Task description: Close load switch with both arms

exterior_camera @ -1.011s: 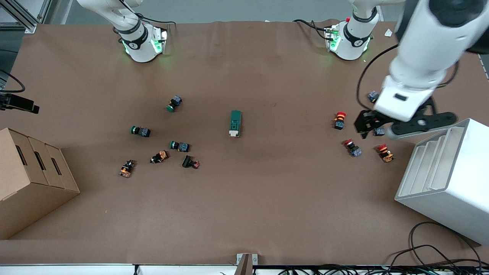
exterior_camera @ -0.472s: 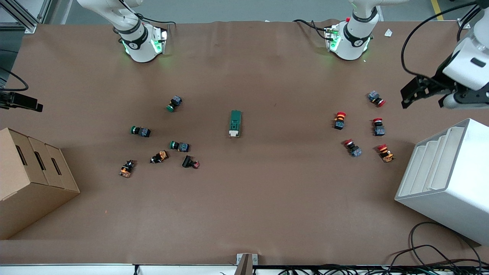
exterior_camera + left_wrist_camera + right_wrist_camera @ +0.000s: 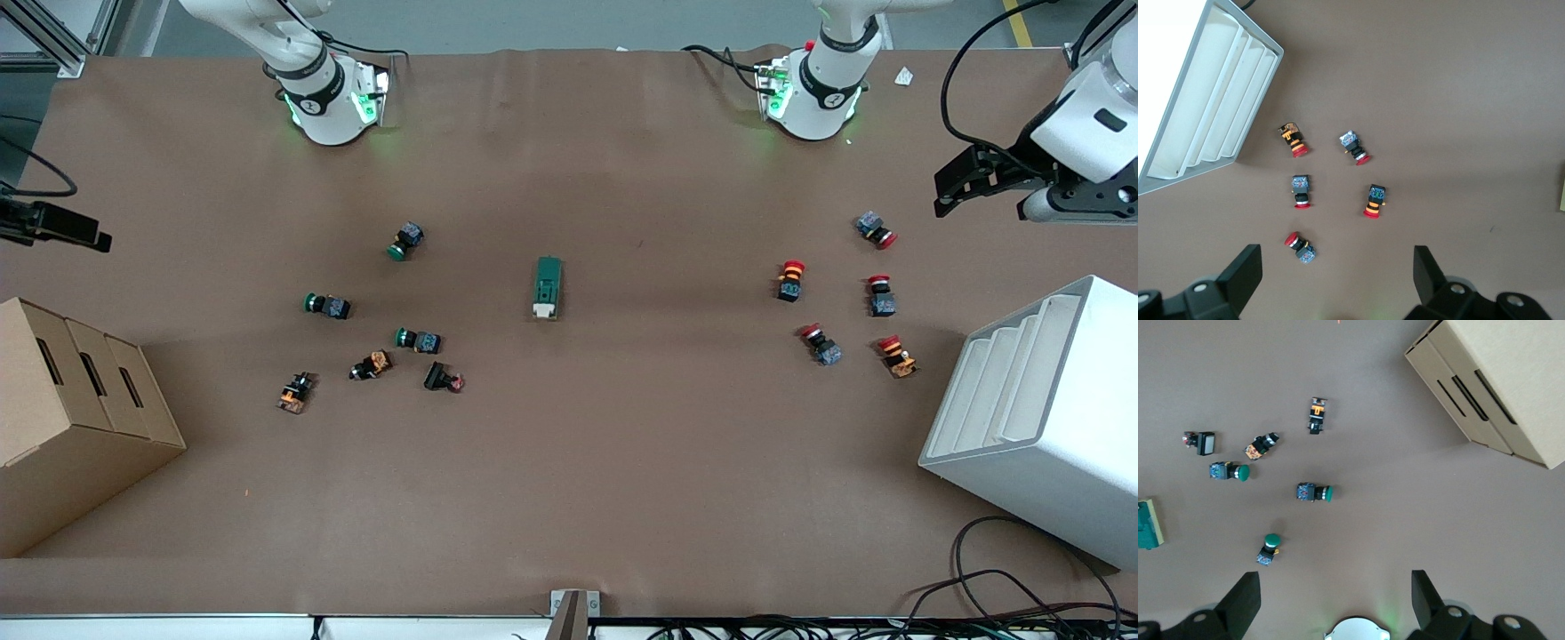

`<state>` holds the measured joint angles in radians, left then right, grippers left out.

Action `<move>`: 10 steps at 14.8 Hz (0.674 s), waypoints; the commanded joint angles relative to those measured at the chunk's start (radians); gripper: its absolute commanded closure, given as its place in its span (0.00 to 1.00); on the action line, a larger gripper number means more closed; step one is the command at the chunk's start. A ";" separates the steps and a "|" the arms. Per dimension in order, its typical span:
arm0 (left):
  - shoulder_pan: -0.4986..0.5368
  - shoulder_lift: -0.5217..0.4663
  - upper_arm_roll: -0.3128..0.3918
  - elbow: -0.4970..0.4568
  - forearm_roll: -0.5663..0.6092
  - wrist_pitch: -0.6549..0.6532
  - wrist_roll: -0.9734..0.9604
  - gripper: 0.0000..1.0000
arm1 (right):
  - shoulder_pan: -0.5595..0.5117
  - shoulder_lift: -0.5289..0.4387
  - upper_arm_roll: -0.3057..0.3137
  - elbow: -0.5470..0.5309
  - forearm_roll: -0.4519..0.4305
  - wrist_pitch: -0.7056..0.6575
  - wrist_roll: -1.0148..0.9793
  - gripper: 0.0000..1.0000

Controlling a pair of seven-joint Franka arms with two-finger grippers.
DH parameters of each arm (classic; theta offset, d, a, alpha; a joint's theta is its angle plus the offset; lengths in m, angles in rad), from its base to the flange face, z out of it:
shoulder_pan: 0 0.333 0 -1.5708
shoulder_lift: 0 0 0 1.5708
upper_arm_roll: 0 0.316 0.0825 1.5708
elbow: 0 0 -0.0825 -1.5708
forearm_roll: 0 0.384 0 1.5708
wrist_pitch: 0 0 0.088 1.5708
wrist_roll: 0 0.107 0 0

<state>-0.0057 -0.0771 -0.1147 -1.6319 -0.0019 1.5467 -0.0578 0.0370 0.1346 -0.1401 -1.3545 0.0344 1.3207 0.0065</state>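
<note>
The load switch [image 3: 548,287], a dark-green block with a cream lever end toward the front camera, lies flat at the table's middle. It also shows at the edge of the right wrist view [image 3: 1147,525]. My left gripper [image 3: 965,191] hangs high over the left arm's end of the table, above the red push buttons, far from the switch. In the left wrist view [image 3: 1337,263] it is open and empty. My right gripper [image 3: 1335,587] is open and empty, high over the right arm's end. In the front view only a black part of it [image 3: 80,234] shows.
Several red push buttons [image 3: 790,280] lie toward the left arm's end, next to a white slotted rack [image 3: 1040,418]. Green and orange push buttons [image 3: 418,340] lie toward the right arm's end, next to a cardboard box [image 3: 71,418].
My left arm has swung from high over the red buttons out toward the table's edge, uncovering them. The right gripper's black part has shifted slightly inward. The switch has not moved.
</note>
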 commanded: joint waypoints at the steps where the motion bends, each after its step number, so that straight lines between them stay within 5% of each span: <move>1: -0.007 -0.027 0.006 -0.025 -0.015 -0.002 0.024 0.00 | -0.046 -0.107 0.053 -0.127 0.013 0.031 0.023 0.00; 5: 0.000 -0.027 0.003 -0.023 -0.015 -0.002 0.026 0.00 | -0.045 -0.208 0.053 -0.241 0.004 0.071 0.021 0.00; 10: 0.001 -0.015 0.006 0.007 -0.015 -0.014 0.035 0.00 | -0.054 -0.257 0.088 -0.256 -0.025 0.060 0.020 0.00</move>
<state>-0.0092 -0.0786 -0.1153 -1.6344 -0.0019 1.5467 -0.0562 0.0132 -0.0703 -0.0920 -1.5614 0.0281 1.3633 0.0130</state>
